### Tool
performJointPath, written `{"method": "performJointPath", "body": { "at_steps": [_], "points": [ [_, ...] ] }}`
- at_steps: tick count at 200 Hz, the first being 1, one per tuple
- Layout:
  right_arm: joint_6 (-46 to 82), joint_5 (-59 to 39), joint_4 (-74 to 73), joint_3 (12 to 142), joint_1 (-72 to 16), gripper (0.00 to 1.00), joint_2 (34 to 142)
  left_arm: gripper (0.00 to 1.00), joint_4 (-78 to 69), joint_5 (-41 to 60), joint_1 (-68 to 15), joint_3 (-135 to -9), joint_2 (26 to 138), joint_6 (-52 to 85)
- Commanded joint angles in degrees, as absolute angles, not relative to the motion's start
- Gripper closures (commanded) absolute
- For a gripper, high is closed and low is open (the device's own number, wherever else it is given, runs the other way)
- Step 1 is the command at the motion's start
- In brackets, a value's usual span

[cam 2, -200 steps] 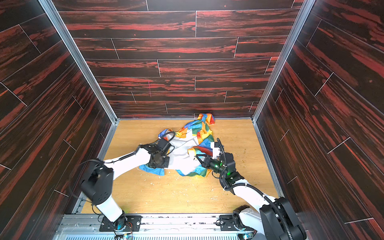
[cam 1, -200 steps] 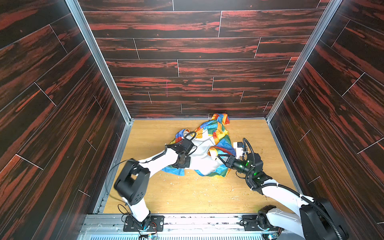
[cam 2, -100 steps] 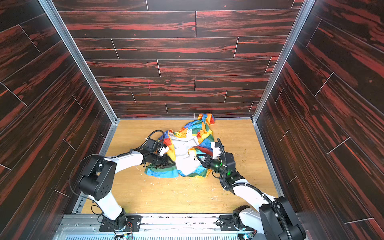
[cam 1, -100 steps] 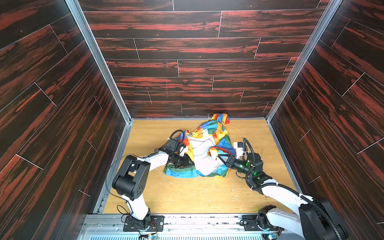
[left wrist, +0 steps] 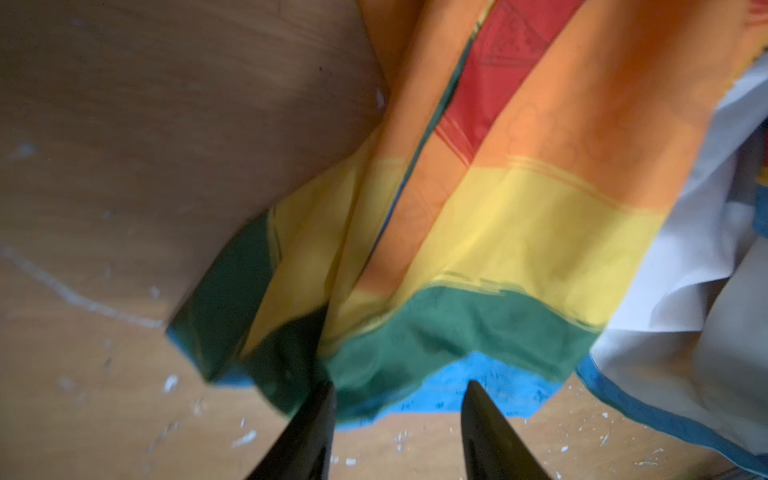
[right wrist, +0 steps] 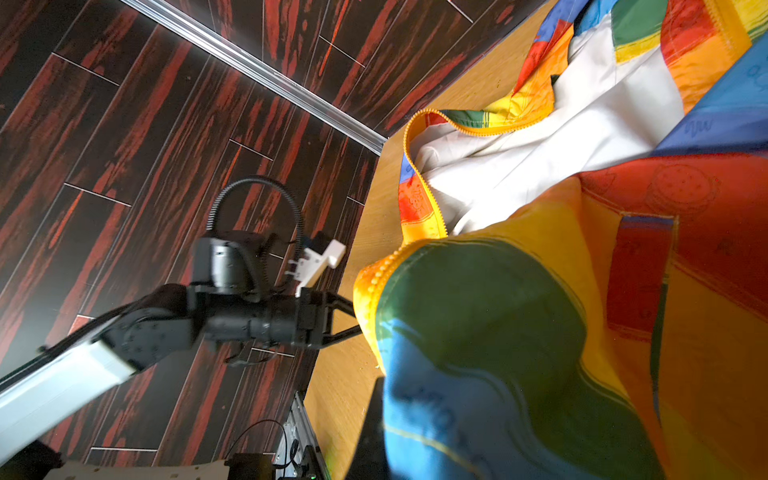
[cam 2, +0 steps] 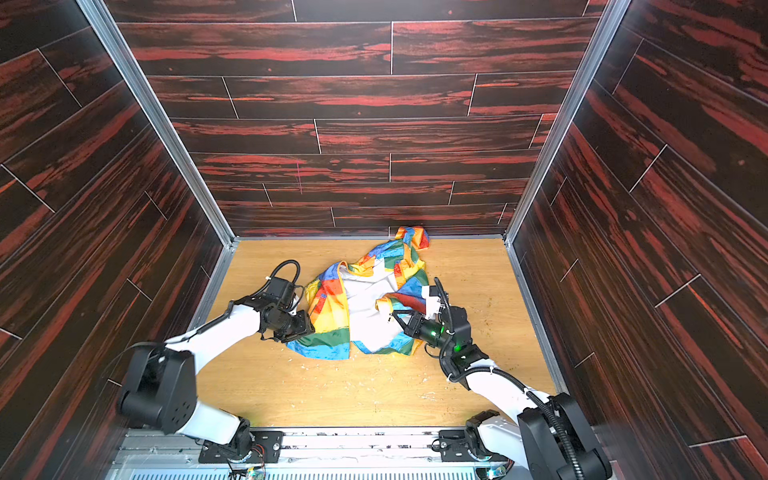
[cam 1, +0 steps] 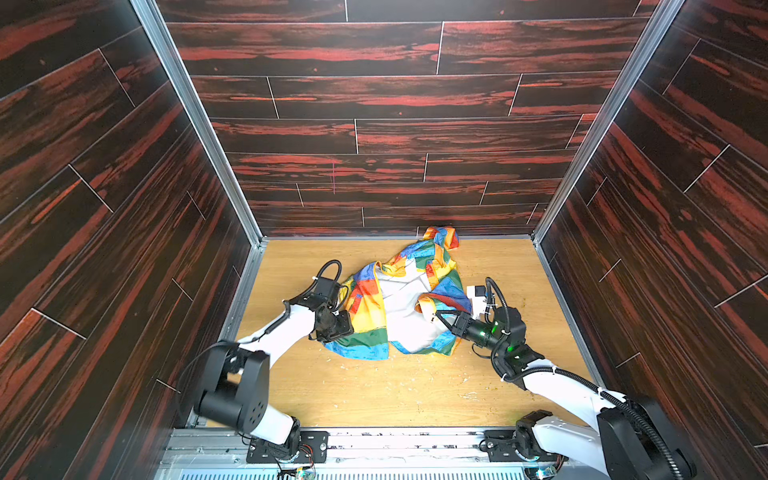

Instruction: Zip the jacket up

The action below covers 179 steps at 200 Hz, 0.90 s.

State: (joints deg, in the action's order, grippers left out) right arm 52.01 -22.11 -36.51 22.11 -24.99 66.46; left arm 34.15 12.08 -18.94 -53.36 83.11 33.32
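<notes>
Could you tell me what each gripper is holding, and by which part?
The right gripper pinches the jacket at its yellow zipper edge; the left gripper is open, holding nothing.

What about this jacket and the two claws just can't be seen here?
Zipper slider: found in no view; folds of the jacket may hide it.
Right gripper: fingertips buried under the jacket in its wrist view.
Left gripper: cut off by the frame edge in its wrist view; hem there blurred.
Far bunch: by the back wall in both top views; sleeve or hood, unclear.
</notes>
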Motion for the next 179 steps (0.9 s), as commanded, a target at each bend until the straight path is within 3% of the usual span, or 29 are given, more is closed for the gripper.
{"method": "performJointPath", "body": {
  "at_steps": [1, 40, 113, 137, 179],
  "points": [
    [52.37, -22.47, -38.31, 21.58, -24.8, 1.0, 66.97, 0.42, 36.64, 10.03, -25.65, -51.47, 75.39, 42.74],
    [52.89, -21.58, -39.37, 20.53, -24.79, 1.0, 67.52, 0.38, 10.47, 12.18, -37.78, -38.32, 74.03, 66.53],
    [52.41, -20.39, -36.34, 18.37, -24.7, 1.0, 61.86, 0.36, -7.26, 5.64, -45.04, -35.73, 87.32, 75.52],
    [52.28, -20.39, -36.02, 18.54, -24.52, 1.0, 61.55, 0.36, -5.16, 2.86, -45.27, -37.45, 90.79, 73.96],
    [52.99, -20.48, -37.13, 18.61, -24.26, 1.0, 61.8, 0.4, 17.01, -11.4, -44.31, -44.97, 91.46, 64.71]
  ]
}}
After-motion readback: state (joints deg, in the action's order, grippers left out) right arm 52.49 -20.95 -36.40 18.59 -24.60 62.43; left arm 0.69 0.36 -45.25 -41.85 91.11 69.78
